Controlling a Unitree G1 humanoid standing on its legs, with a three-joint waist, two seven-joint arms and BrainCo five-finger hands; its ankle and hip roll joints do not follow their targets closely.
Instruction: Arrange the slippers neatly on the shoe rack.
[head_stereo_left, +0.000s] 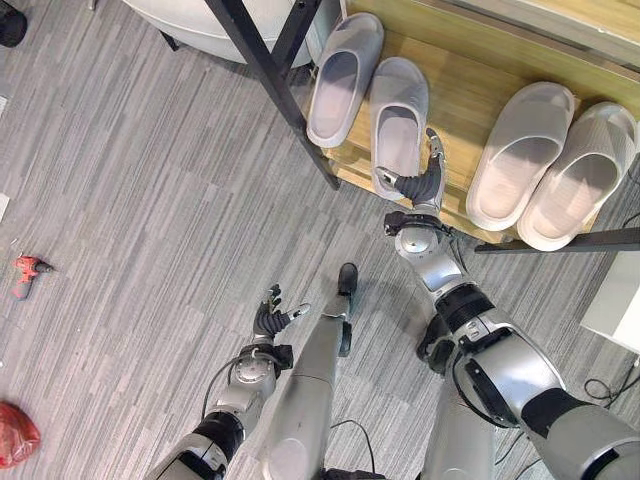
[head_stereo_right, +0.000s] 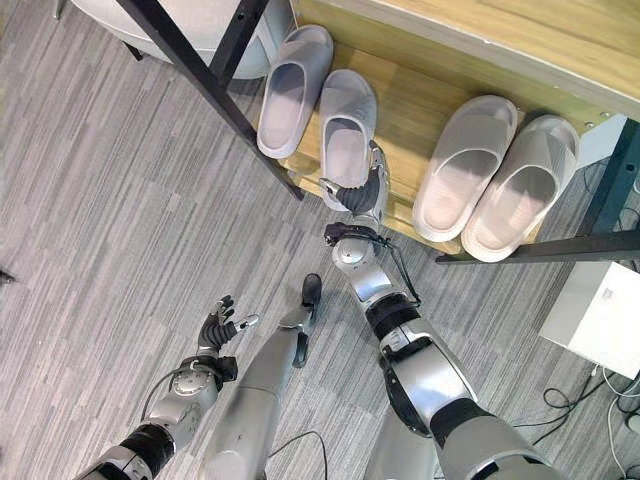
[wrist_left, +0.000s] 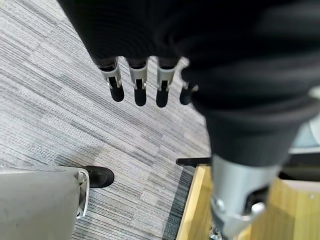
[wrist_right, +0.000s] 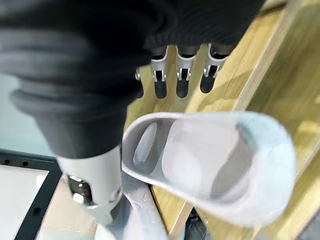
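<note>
Four pale grey slippers lie on the wooden rack shelf (head_stereo_left: 462, 90). One pair is on the left: a far slipper (head_stereo_left: 342, 78) and a nearer one (head_stereo_left: 400, 120). The other pair, an inner slipper (head_stereo_left: 522, 150) and an outer one (head_stereo_left: 582, 172), lies on the right. My right hand (head_stereo_left: 426, 183) is at the heel of the nearer left slipper (wrist_right: 210, 165). Its thumb reaches across the heel rim and its fingers (wrist_right: 182, 82) lie straight along the slipper's right side, over bare wood. My left hand (head_stereo_left: 270, 318) hangs low over the floor, open and holding nothing.
A black slanted frame post (head_stereo_left: 268, 75) crosses just left of the rack. A black bar (head_stereo_left: 560, 243) runs along its front right. A white box (head_stereo_left: 615, 300) stands at the right. A red tool (head_stereo_left: 28, 270) and a red bag (head_stereo_left: 15, 435) lie on the floor at far left.
</note>
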